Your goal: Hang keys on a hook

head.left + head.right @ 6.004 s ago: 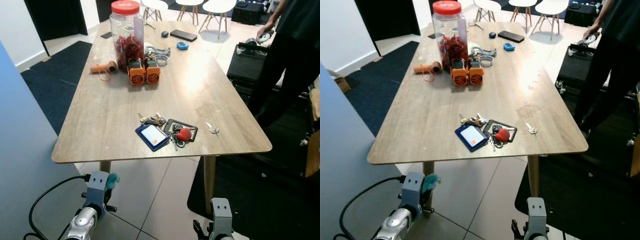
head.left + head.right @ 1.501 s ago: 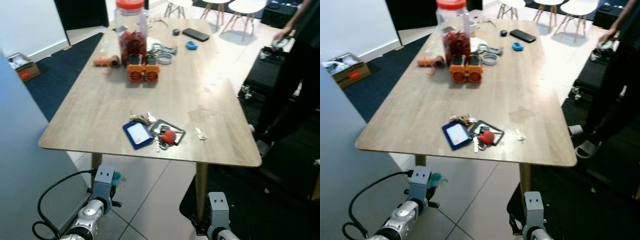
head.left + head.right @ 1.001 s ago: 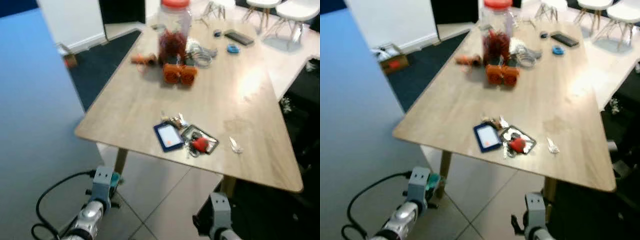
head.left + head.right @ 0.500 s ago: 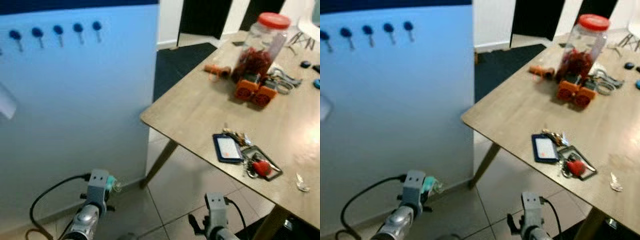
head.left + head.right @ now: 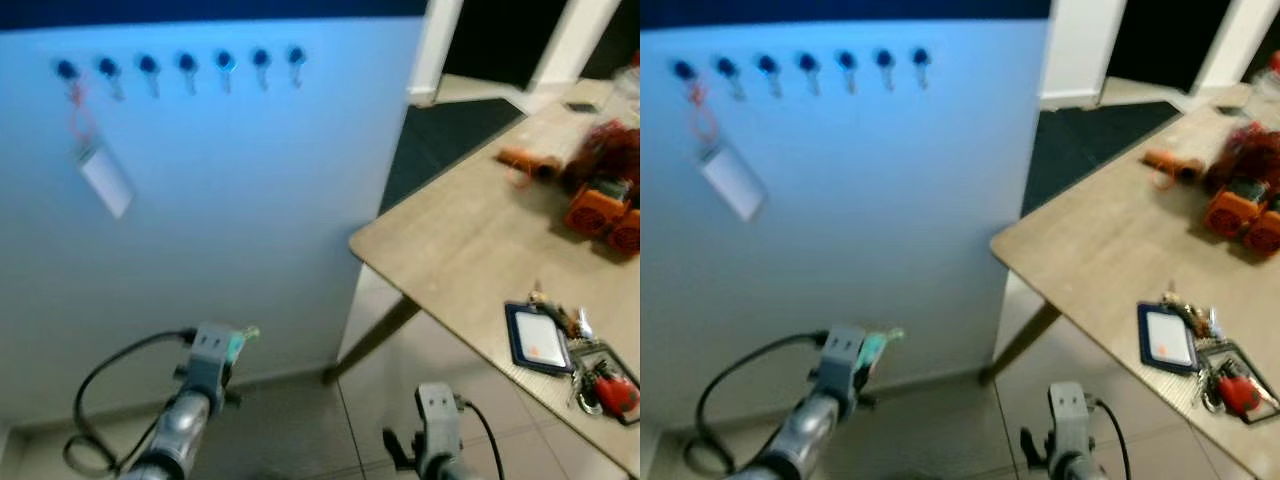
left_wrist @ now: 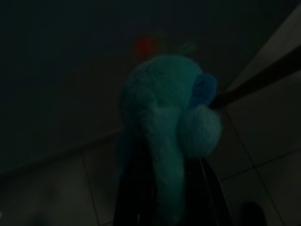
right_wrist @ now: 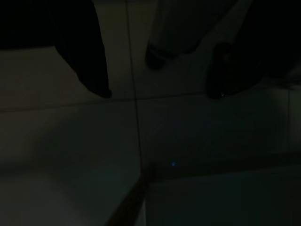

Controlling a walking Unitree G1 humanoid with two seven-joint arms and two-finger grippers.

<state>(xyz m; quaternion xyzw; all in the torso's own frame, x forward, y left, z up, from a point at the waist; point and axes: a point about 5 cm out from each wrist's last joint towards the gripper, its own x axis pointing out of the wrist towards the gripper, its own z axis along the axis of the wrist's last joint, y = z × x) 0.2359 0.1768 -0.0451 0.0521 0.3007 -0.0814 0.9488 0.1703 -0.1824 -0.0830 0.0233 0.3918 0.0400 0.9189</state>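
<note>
So the pickup part looks sorted: the left gripper (image 6: 162, 188) is down low by the floor with its jaws closed around a fuzzy teal keychain (image 6: 164, 122), a plush pom-pom sort of thing. I'm guessing the keys hang off that, but the wrist view is too dark to actually make out any metal. The right gripper (image 7: 157, 75) just hangs idle over the tiles, jaws spread apart and holding nothing.

What's left is the actual hanging. The row of hooks (image 5: 185, 65) sits high up on the pale blue wall panel (image 5: 250, 200), well above where the left gripper is. The leftmost hook already carries a white card on a red cord (image 5: 100, 165); the others look free, though it's a bit blurry.

Off to the right, the counter (image 5: 470, 250) has another key bunch with a blue card holder (image 5: 540, 340) lying on it.

I'd call it roughly halfway: grabbed, facing the hooks, nothing raised or hung yet.
</note>
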